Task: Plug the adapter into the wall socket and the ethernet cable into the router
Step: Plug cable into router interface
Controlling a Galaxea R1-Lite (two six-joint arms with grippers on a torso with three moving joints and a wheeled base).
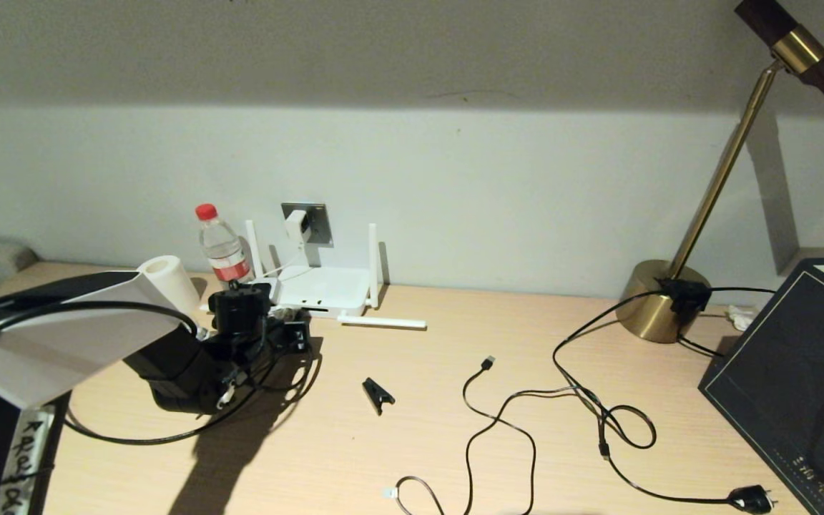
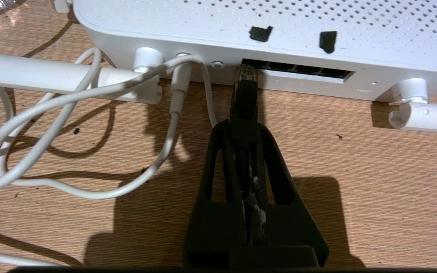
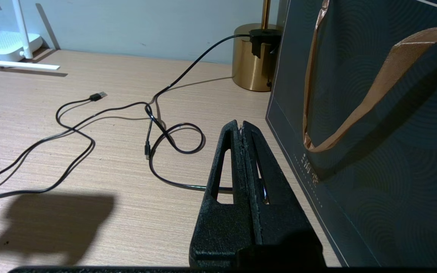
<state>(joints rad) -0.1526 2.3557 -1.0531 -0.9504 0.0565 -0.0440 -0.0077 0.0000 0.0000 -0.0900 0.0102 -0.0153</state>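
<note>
Wooden desk [image 1: 455, 400] against a pale wall, cables all over. Adapter [image 1: 296, 226] already sits in the socket [image 1: 316, 220], so that half looks done. What's left is the cable [image 2: 244, 102]: my left gripper [image 2: 244, 131] is pinched tight on its plug, low and level at the router [image 2: 279, 34], tip right at the port slot, not seated I'd say. Right gripper [image 3: 242, 127] is closed on nothing, parked beside the bag [image 3: 374, 113].

Light wood desk [image 1: 455, 443]. Router [image 1: 322, 290] sits at its back edge; water bottle [image 1: 222, 247] left of router, black clip [image 1: 378, 394] in front, lamp base [image 1: 659, 300] and dark bag [image 1: 798, 372] far right.
</note>
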